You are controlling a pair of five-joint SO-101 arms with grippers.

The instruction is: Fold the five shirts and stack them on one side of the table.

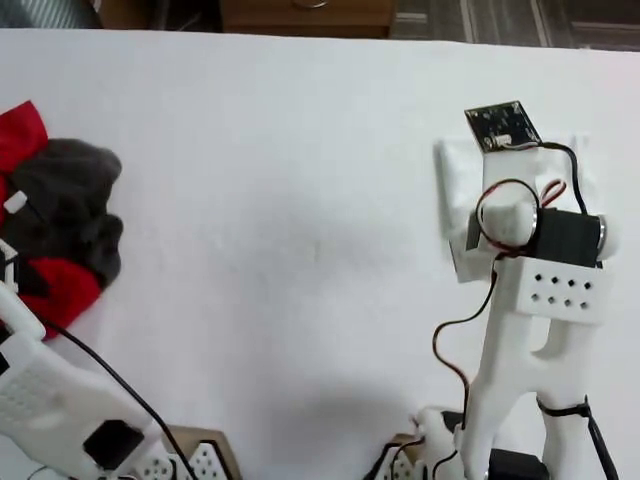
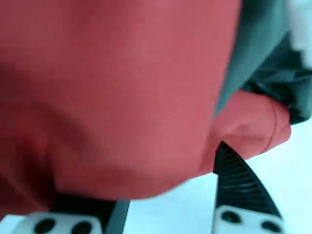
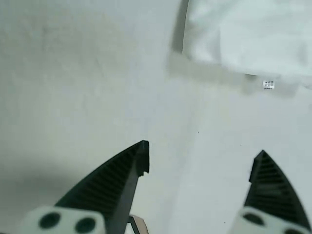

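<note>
A heap of shirts lies at the table's left edge: a red shirt (image 1: 60, 285) with a dark grey shirt (image 1: 70, 200) bunched on top of it. My left gripper (image 2: 170, 175) is open and pushed into this heap. Red shirt (image 2: 122, 92) cloth hangs over one of its fingers, while the other finger (image 2: 239, 185) is bare; the grey shirt (image 2: 263, 58) is just beyond. A folded white shirt (image 1: 455, 180) lies at the right, partly under the right arm (image 1: 540, 290). My right gripper (image 3: 202, 161) stands open above bare table, short of the white shirt (image 3: 243, 34).
The white table (image 1: 290, 200) is bare across its middle and back. Both arm bases and their cables (image 1: 100, 375) take up the front edge. Wooden furniture (image 1: 300, 15) stands beyond the far edge.
</note>
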